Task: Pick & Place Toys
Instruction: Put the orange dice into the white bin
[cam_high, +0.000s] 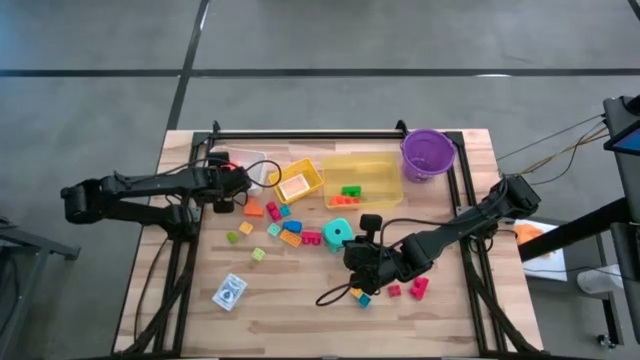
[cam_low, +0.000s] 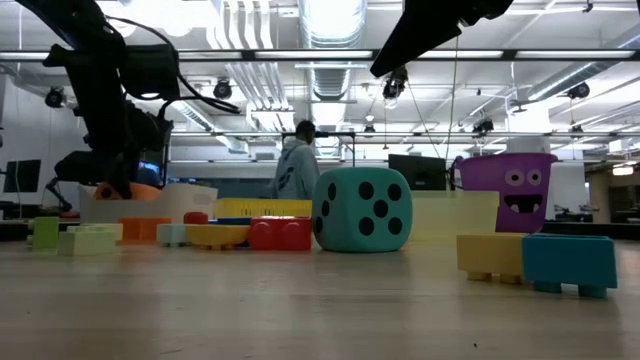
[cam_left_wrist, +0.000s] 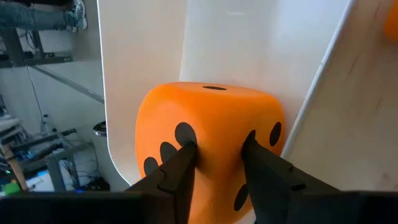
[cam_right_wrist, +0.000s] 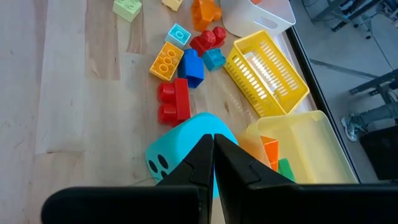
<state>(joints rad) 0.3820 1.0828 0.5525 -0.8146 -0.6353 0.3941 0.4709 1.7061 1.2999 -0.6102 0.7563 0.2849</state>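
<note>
My left gripper is at the table's far left, with its fingers on the orange dotted die over the clear bin. My right gripper is shut and empty, raised above the table beside the teal dotted die, which rests on the wood near the middle. Bright bricks lie scattered between the two grippers. A few more bricks lie near the front right. The blue-white card box lies flat near the front left. My left gripper has its two fingers against the orange die's near dotted side. The die is wider than the gap and bulges out past both fingers. It sits over the clear bin's pale floor; whether it rests on it, I cannot tell.
A small yellow basket and a yellow see-through bin holding green and orange bricks stand at the far middle. A purple bucket stands at the far right. A person stands in the room beyond the table.
</note>
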